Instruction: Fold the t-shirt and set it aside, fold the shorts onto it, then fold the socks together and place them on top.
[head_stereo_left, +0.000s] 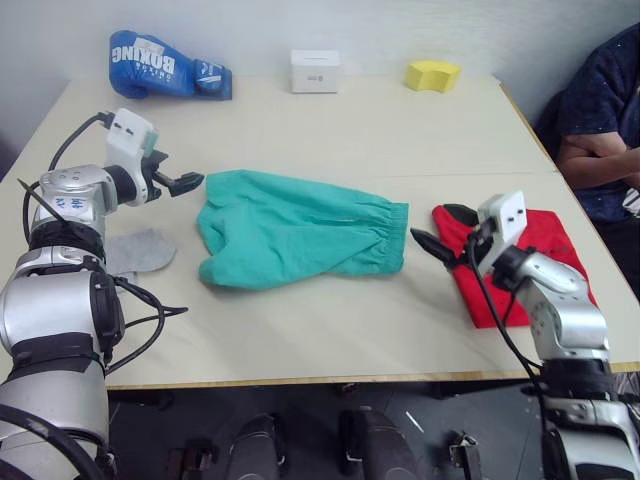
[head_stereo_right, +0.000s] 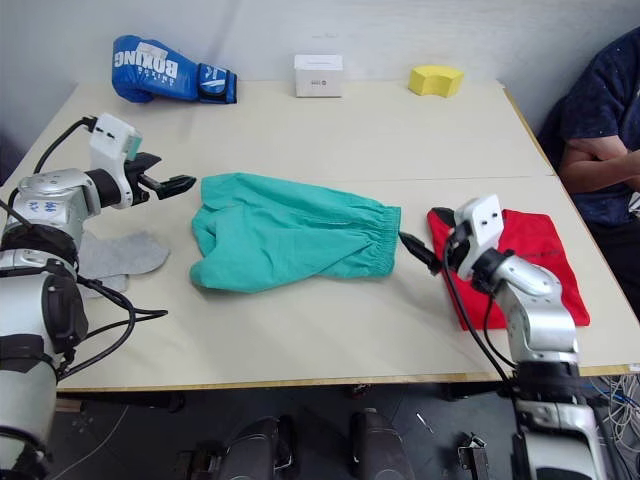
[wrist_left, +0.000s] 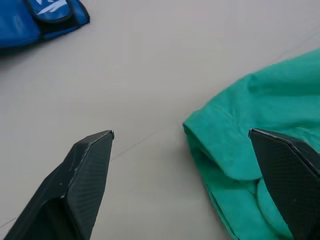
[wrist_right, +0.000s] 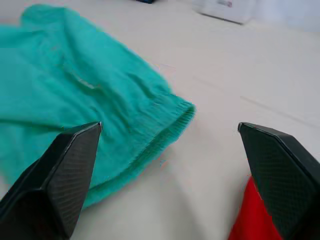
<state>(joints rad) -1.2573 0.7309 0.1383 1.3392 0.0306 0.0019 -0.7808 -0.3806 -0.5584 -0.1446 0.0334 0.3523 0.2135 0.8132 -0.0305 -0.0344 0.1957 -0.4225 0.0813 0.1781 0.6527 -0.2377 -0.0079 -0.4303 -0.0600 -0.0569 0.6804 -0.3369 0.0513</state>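
Folded bright red cloth t-shirt (head_stereo_right: 520, 262) sits closest, under my right gripper (head_stereo_left: 438, 232), fingers spread. Teal-green soft shorts (head_stereo_left: 300, 230) with gathered elastic waistband lie crumpled mid-table; my left gripper (head_stereo_left: 187, 182) hovers spread at their leg end. Light grey socks (head_stereo_right: 120, 254) lie by my left arm. Pale beige tabletop (head_stereo_left: 400, 130), white wall behind.

Teal shorts (head_stereo_left: 300, 228) lie folded mid-tabletop (head_stereo_left: 330, 130), waistband toward the right. Red t-shirt (head_stereo_left: 520, 262) lies folded at the right. Grey socks (head_stereo_left: 140, 250) lie flat at the left edge.
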